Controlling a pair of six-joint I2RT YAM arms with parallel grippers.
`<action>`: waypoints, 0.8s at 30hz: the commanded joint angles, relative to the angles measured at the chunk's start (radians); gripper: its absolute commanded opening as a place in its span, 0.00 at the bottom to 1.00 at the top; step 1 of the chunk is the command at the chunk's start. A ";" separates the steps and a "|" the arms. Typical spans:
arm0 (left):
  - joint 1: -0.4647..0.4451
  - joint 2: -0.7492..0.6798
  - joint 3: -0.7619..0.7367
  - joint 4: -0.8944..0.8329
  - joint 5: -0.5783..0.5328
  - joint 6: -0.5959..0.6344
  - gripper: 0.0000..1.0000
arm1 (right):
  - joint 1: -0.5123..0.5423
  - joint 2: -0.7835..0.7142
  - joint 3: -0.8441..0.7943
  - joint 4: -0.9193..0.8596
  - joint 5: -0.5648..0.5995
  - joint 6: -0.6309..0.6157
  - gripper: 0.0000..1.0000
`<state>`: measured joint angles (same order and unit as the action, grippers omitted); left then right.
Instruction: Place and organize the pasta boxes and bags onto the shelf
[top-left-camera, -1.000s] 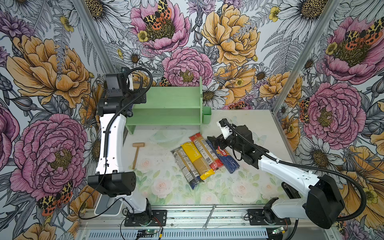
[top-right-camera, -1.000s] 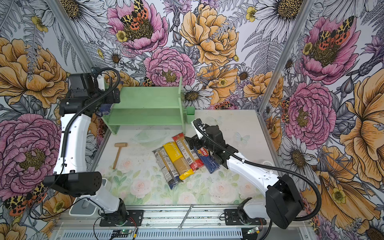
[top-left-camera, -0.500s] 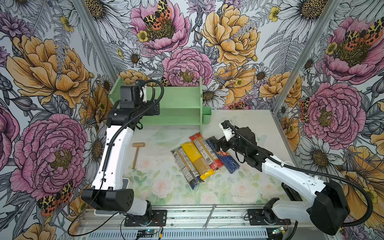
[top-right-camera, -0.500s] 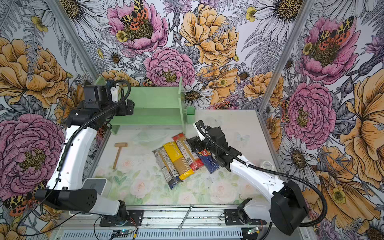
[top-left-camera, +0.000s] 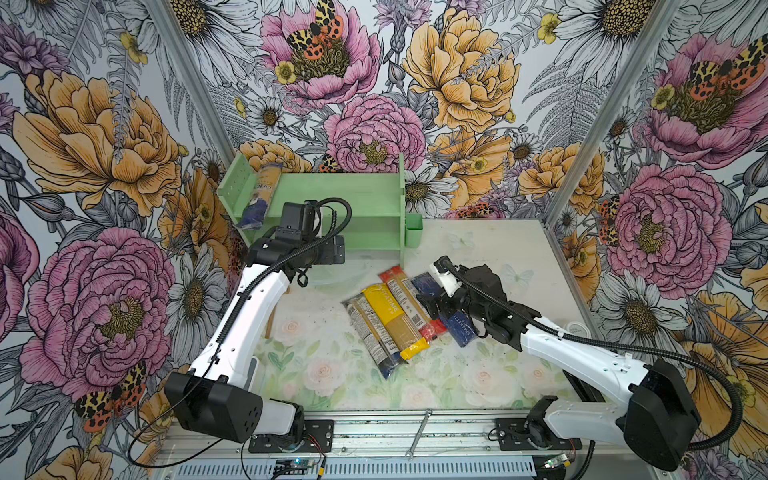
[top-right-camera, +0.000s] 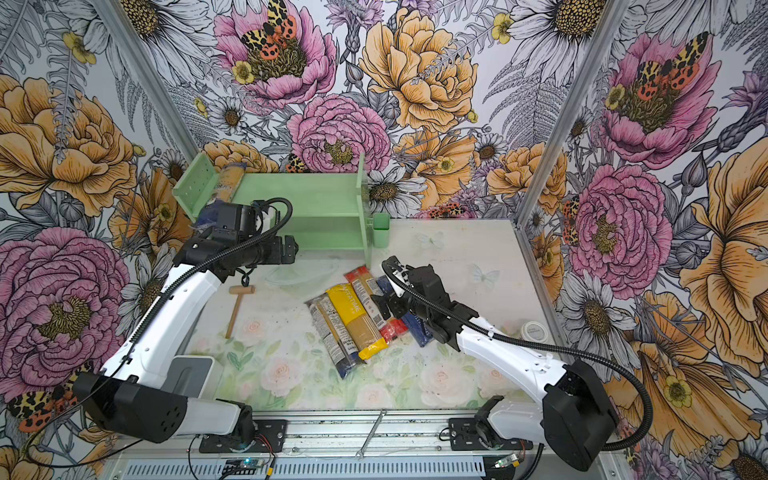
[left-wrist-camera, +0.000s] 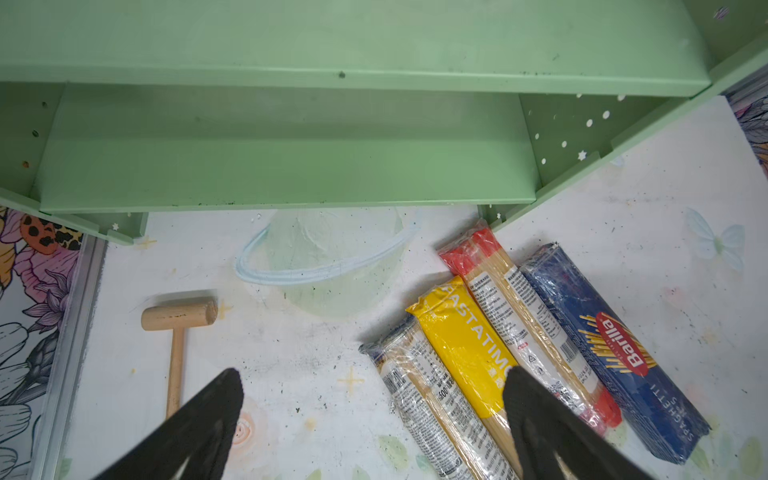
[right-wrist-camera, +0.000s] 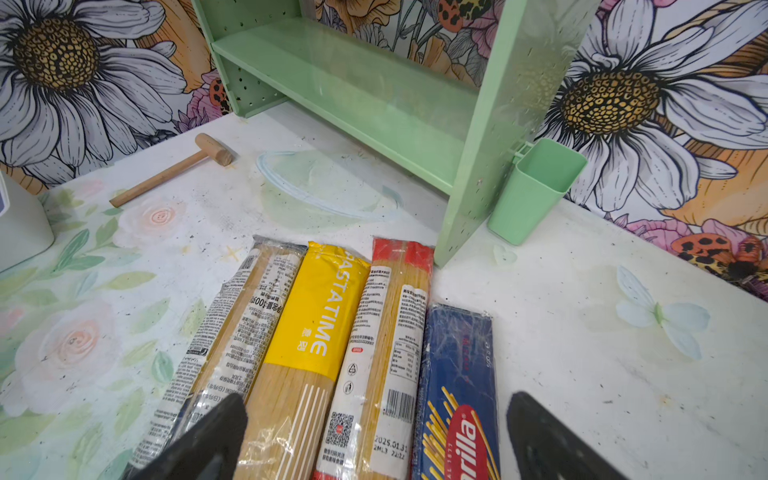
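Observation:
The mint-green shelf (top-left-camera: 332, 195) (top-right-camera: 299, 195) stands at the back of the table. A clear bag with a dark blue end (top-left-camera: 257, 195) (top-right-camera: 226, 183) lies on its top tier against the left panel. On the table lie side by side a clear bag with dark blue ends (top-left-camera: 372, 336), a yellow bag (top-left-camera: 392, 316), a red-ended bag (top-left-camera: 409, 299) and a blue Barilla box (top-left-camera: 453, 322). My left gripper (left-wrist-camera: 372, 376) (top-left-camera: 336, 254) hangs open and empty before the lower tier. Just above the packs' near ends, my right gripper (right-wrist-camera: 376, 401) (top-left-camera: 431, 305) is open.
A wooden mallet (top-right-camera: 239, 307) (left-wrist-camera: 176, 328) lies left of the packs. A ringed pale-green print is on the table top in front of the shelf. A green cup (top-left-camera: 413, 230) hangs on the shelf's right side. A white round tub (top-left-camera: 575, 330) is at the right edge.
My left arm has drawn back and down from the shelf's upper left end to in front of the lower tier, uncovering the bag on top. The right gripper shifted only slightly.

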<state>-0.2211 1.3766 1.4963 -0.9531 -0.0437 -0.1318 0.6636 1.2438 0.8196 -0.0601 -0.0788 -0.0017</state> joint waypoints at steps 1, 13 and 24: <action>-0.004 -0.034 -0.036 0.015 -0.022 -0.050 0.99 | 0.023 0.001 -0.017 0.002 0.043 -0.053 1.00; -0.006 -0.039 -0.149 0.036 0.027 -0.094 0.99 | 0.095 -0.020 -0.075 0.003 0.060 -0.120 0.99; 0.012 -0.059 -0.187 0.043 0.064 -0.100 0.99 | 0.198 -0.073 -0.167 0.047 0.077 -0.157 0.99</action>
<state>-0.2184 1.3525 1.3262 -0.9363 -0.0219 -0.2119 0.8288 1.1915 0.6693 -0.0589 -0.0242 -0.1299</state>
